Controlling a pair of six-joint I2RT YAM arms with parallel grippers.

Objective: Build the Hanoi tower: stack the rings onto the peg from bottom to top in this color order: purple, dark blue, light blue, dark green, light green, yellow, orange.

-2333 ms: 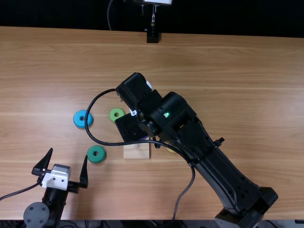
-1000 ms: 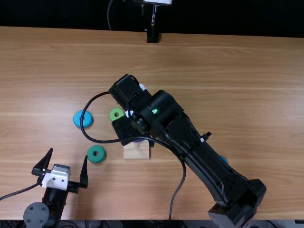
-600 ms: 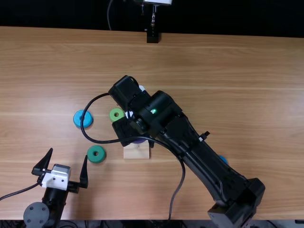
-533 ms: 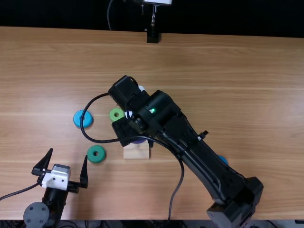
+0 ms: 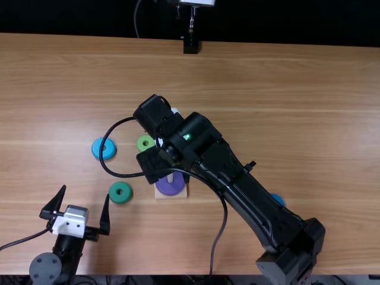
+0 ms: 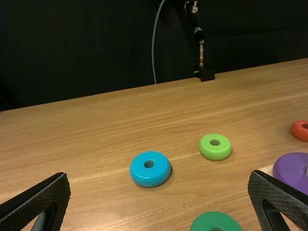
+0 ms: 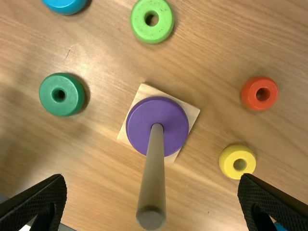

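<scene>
Purple ring [image 5: 170, 186] rings my peg [image 5: 170, 177]; both my grippers stand open

Top view: my left gripper [image 5: 86, 193] hangs near the table's [image 5: 320, 119] near edge, fingers spread and nothing between them. My right gripper [image 5: 153, 162] is over the wooden base [image 5: 173, 196], just beside the purple ring. The dark green ring [image 5: 113, 193], light green ring [image 5: 141, 142] and light blue ring [image 5: 97, 149] lie to the left of the peg; the dark blue ring [image 5: 278, 199] is partly hidden by my right arm [image 5: 208, 145].

Left wrist view: beyond my parted fingers [image 6: 45, 197], I see the orange ring [image 6: 294, 128] past the purple one.

Right wrist view: my fingers [image 7: 43, 199] are wide apart, gripping nothing. The purple ring lies down at the base, around the peg. The yellow ring [image 7: 225, 162] lies near the orange one.
</scene>
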